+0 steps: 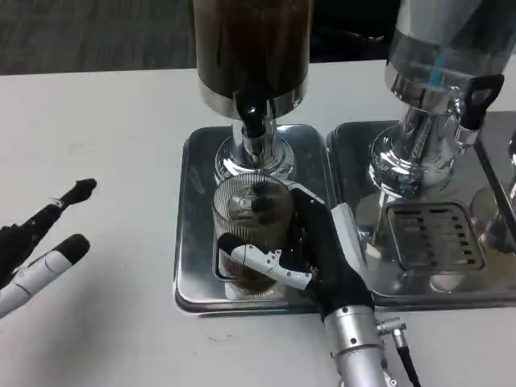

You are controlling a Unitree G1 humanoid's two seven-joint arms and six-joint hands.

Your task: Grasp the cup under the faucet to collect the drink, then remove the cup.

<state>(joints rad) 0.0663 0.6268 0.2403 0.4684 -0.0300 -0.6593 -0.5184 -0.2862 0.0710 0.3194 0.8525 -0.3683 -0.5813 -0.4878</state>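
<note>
The clear ribbed glass cup (pixel 250 234) stands on the drip grate of the left polished steel tray (pixel 193 210), directly below the black-handled faucet (pixel 252 121) of the dark-filled drink dispenser (pixel 251 48). Dark liquid appears to lie in its lower part, though how full it is cannot be told through the ribbing. The right hand (pixel 310 254) wraps the cup from the robot's right side, a white-and-black finger crossing the front of the glass low down, so the fingers are closed around it and gripping it.

For this step the judgement is that the cup's mouth should sit squarely under the spout while the drink is collected, and the hold should be firm enough that the ribbed wall does not slip. To take it away, the cup is best kept upright and drawn toward the robot, low over the tray lip, clear of the faucet and the dispenser's chrome base (pixel 254 157).

The left hand (pixel 36 242) hovers over the white table (pixel 97 137), well apart from the tray, fingers spread and holding nothing. A second dispenser with a clear tank (pixel 443 48) stands on the neighbouring tray (pixel 427 242), beside the hand's path.
</note>
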